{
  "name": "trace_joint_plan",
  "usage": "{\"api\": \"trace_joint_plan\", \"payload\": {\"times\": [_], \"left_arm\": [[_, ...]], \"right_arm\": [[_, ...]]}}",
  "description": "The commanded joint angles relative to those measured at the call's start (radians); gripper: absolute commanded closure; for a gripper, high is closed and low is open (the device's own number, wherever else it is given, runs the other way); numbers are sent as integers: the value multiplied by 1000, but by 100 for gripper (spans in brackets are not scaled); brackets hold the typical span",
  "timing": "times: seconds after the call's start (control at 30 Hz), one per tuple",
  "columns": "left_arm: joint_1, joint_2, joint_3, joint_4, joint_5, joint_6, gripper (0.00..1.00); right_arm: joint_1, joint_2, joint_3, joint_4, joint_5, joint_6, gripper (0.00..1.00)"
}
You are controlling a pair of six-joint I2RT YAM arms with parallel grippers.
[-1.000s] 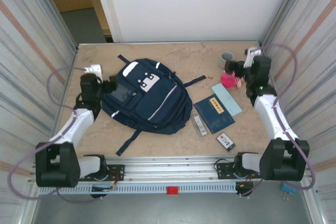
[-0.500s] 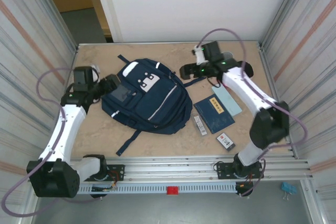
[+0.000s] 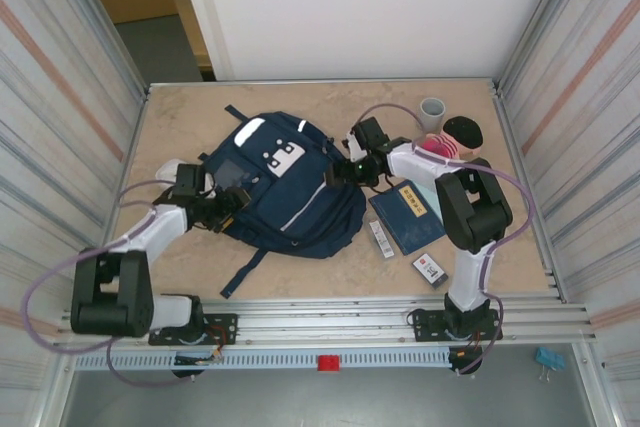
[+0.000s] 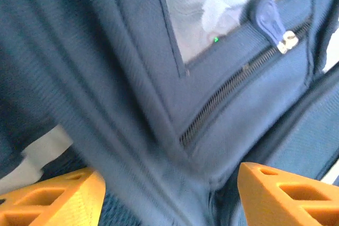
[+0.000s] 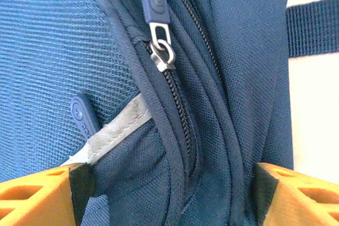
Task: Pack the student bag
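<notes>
**A:** Where's the bag?

**B:** The bag (image 3: 300, 197) lies flat on the table (image 3: 180, 107), in the middle of the top view. Nearest me, my left gripper (image 3: 230, 205) sits at its lower left edge. My right gripper (image 3: 335, 172) is further back, on its right edge.

**A:** Why there?

**B:** To grip the bag by its sides, I think. Both have their fingers (image 5: 32, 194) apart, with cloth in between.

**A:** And the wrist views?

**B:** They give me a zip pull (image 5: 161, 46) close up. The top view gives me the book (image 3: 408, 217) waiting on the right.
</notes>
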Motion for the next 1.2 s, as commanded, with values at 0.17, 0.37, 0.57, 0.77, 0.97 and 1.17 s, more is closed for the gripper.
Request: {"api": "trace_joint_plan", "payload": {"times": [0.17,0.37,0.57,0.77,0.97,1.17], "left_arm": [[-16,285,293,91,15,109,34],[-17,442,464,62,-17,151,34],[-19,378,506,-31,-78,221,30],[-62,100,503,-184,-179,471,27],[-225,-43,540,-327,-139,915,28],[-400,42,484,-343,66,1279,27]], "right_arm": [[170,-210,-204,78,40,269,25],[249,-230,-283,241,108,410,25],[247,-282,-276,203,160,385,18],[173,-506,-327,69,190,312,6],[31,-643,-402,64,103,264,4],[-83,-643,-445,126,-8,261,5]]}}
